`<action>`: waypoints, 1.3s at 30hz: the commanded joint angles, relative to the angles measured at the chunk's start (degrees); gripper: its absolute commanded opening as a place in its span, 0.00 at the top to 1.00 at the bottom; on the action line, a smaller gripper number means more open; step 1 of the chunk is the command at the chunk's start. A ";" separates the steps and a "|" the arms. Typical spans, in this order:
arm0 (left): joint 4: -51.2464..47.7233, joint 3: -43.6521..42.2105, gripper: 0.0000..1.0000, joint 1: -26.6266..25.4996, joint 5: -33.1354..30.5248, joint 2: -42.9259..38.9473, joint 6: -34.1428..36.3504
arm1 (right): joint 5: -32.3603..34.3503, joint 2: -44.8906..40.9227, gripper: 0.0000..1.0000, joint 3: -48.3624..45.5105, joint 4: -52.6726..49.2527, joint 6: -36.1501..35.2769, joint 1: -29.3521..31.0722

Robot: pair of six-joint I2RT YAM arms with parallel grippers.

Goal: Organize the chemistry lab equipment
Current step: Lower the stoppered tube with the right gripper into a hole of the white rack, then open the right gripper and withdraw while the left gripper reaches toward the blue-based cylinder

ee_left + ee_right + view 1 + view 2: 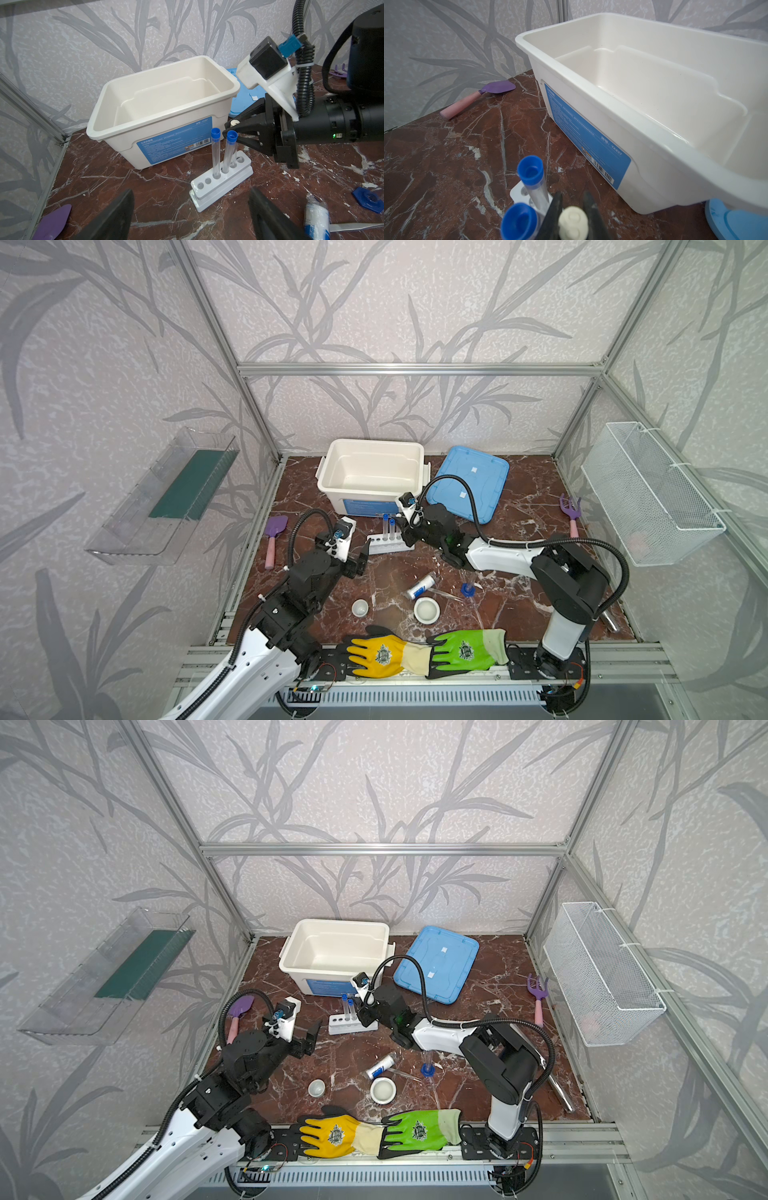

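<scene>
- In both top views the white six-hole rack (380, 547) (345, 1025) stands on the marble table (519, 506), just in front of the white bin (328, 466). 2 blue-capped tubes (388, 527) stand upright in it.
- The right gripper (402, 526) is at the rack's right end. The left gripper (360, 558) hovers just left of the rack, jaws spread wide and holding nothing.
- Nearer the front lie the blue-labelled vial (420, 587), the metal tweezers (446, 594), the blue-based vessel (468, 589), a small white dish (360, 608) and a larger white dish (427, 610). The vial's print is too small to read.
- The yellow glove (378, 653) and green glove (465, 649) each carry a crest badge whose lettering cannot be made out.
- In the left wrist view the rack (220, 185) holds 3 tubes in a row, with 2 free holes at one end and 1 at the other.
- There the right gripper (228, 128) is clamped on the white-capped tube (234, 123). The bin's blue label (174, 141) reads "YX437" above a barcode, and the finer lines are illegible.
- In the right wrist view 2 black fingers (556, 207) pinch the white-capped tube (573, 220), with both blue-capped tubes (530, 170) just beside it. The label (587, 141) again shows "YX437".
</scene>
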 commanded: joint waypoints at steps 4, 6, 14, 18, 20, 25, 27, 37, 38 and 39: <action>0.75 -0.10 0.14 0.20 0.82 0.13 0.35 | 1.36 -2.25 0.74 -0.41 -0.29 -0.55 0.22; 0.67 -0.11 0.14 0.25 0.94 0.07 0.42 | 1.45 -2.89 0.73 -0.41 -0.57 -0.77 0.18; 0.35 0.15 0.14 0.23 1.75 -0.28 0.33 | 1.93 -4.76 0.65 -0.42 -2.07 -1.30 0.19; -1.02 0.87 0.14 0.28 3.28 0.02 0.42 | 2.41 -9.01 0.64 -0.15 -4.14 -2.90 0.16; -2.40 1.35 0.14 0.27 6.28 0.45 0.23 | 2.60 -11.05 0.64 -0.15 -5.42 -3.92 0.16; -4.58 2.44 0.14 0.22 12.89 2.03 -0.29 | 3.80 -17.50 0.63 -1.08 -9.57 -5.88 0.13; -6.76 3.32 0.14 0.21 14.20 2.71 0.11 | 4.29 -20.21 0.64 -1.62 -11.89 -6.45 -0.04; -18.14 5.90 0.14 0.26 21.33 2.14 4.03 | 6.98 -33.00 0.63 -7.61 -20.65 -6.05 -0.75; -18.97 6.04 0.14 0.25 21.42 2.29 4.62 | 6.99 -33.98 0.62 -8.24 -21.46 -5.74 -0.98; -19.72 6.27 0.15 0.25 21.54 2.57 5.25 | 7.08 -34.69 0.63 -8.60 -22.16 -5.49 -1.14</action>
